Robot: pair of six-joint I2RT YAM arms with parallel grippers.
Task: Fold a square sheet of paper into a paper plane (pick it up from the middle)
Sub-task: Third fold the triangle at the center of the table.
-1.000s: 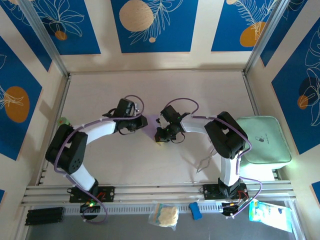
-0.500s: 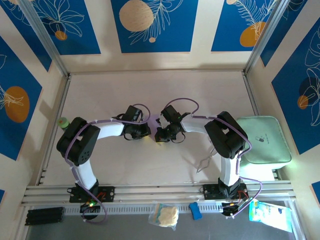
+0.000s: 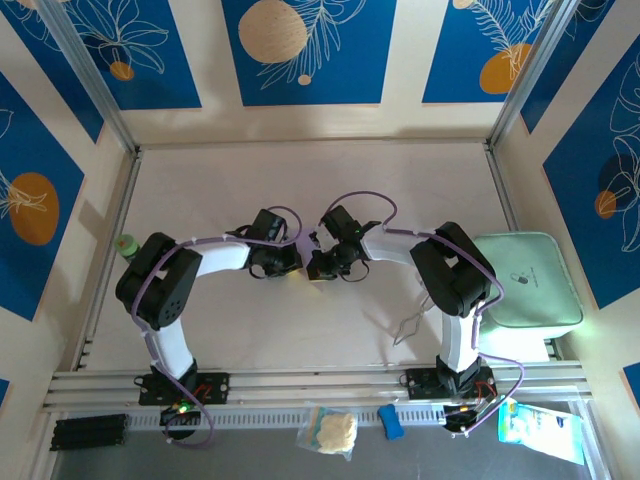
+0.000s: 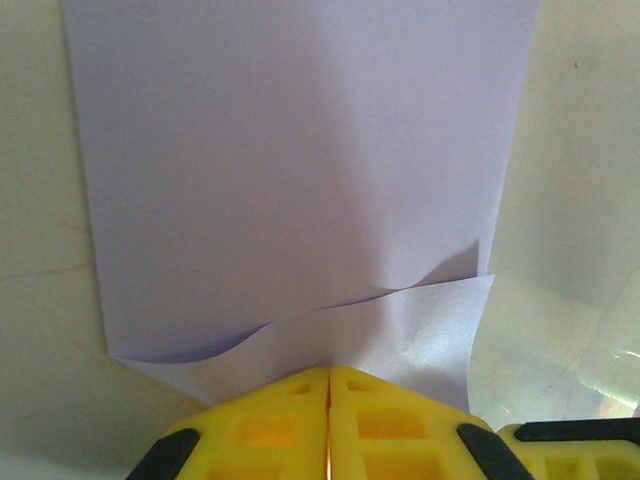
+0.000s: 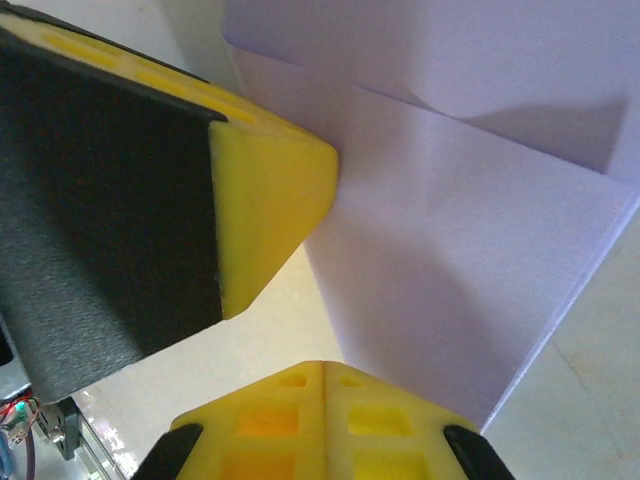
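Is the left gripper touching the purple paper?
Touching. The left wrist view shows the left gripper, jaws shut, pinching the near edge of the paper.

On table [image 3: 300,180]: square sheet of paper [image 4: 300,170] between left gripper [image 4: 328,382] and right gripper [image 5: 325,378]; tray [image 3: 527,295] at far right edge.

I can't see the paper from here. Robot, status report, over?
Left tool shut on the square sheet of paper. Right tool shut too, but not holding it. One flap folded over. Tools crowd each other, over.
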